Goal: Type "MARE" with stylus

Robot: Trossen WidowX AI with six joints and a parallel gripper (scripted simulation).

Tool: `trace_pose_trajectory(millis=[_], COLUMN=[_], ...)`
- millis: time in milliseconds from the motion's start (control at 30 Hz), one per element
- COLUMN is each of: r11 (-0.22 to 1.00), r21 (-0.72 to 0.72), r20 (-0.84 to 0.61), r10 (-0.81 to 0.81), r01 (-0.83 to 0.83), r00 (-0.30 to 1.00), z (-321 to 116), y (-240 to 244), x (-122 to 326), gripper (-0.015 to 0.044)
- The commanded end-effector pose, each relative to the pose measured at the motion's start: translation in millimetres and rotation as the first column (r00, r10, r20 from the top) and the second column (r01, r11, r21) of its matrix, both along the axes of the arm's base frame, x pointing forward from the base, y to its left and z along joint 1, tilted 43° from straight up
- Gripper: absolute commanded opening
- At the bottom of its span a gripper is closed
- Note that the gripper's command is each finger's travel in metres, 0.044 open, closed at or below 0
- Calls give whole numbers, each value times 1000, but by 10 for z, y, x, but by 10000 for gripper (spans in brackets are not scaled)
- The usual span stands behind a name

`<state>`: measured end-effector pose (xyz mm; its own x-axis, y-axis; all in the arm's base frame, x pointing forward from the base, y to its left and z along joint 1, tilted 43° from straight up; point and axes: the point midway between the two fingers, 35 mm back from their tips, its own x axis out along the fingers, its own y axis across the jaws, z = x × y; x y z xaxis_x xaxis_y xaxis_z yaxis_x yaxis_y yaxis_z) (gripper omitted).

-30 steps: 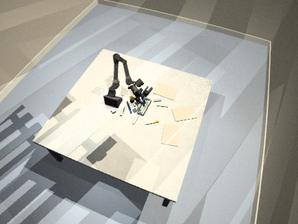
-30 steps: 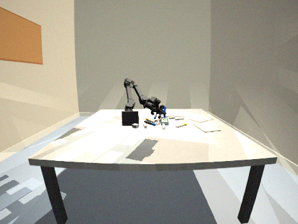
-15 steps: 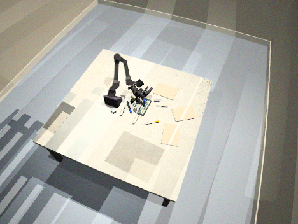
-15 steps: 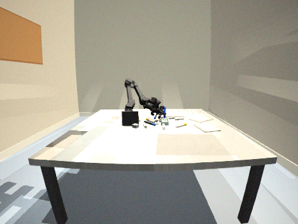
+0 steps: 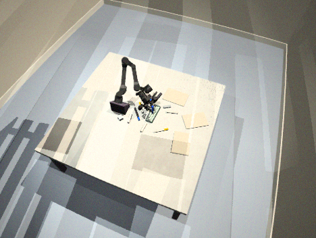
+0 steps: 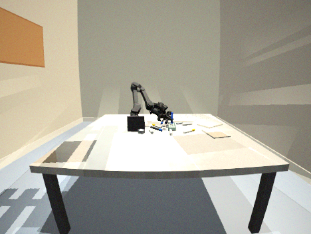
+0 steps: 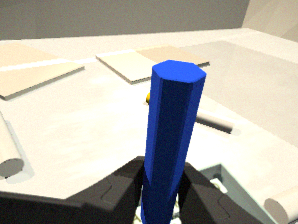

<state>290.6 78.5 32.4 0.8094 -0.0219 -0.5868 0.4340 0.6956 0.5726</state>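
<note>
My gripper (image 7: 161,166) (image 5: 150,105) (image 6: 168,118) is shut on a blue hexagonal stylus (image 7: 172,130) (image 6: 172,116) that stands upright between the dark fingers. It hangs low over the small green-edged keyboard (image 5: 152,115) (image 6: 171,126) (image 7: 225,177) at the middle of the table. The flat end of the stylus is plainly visible beyond the fingers in the wrist view.
Several pens and cylinders lie around the keyboard, among them a yellow-ended one (image 5: 161,130) (image 6: 189,131) and a blue one (image 5: 136,113). Flat beige pads (image 5: 175,97) (image 5: 195,120) (image 5: 180,143) lie to the right. The arm's dark base box (image 5: 119,107) (image 6: 135,123) stands on the table (image 5: 101,152).
</note>
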Motion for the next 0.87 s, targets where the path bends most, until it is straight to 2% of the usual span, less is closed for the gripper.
trace_pose_trajectory(millis=[0,833], r11=[1000,1000], r21=[1,-1], r20=[-6,-5], r10=[-1,-1], r01=[1,1], r00=[1000,1000], z=[-7,268], y=[-11,-260], x=[-9,39], gripper=[81,81])
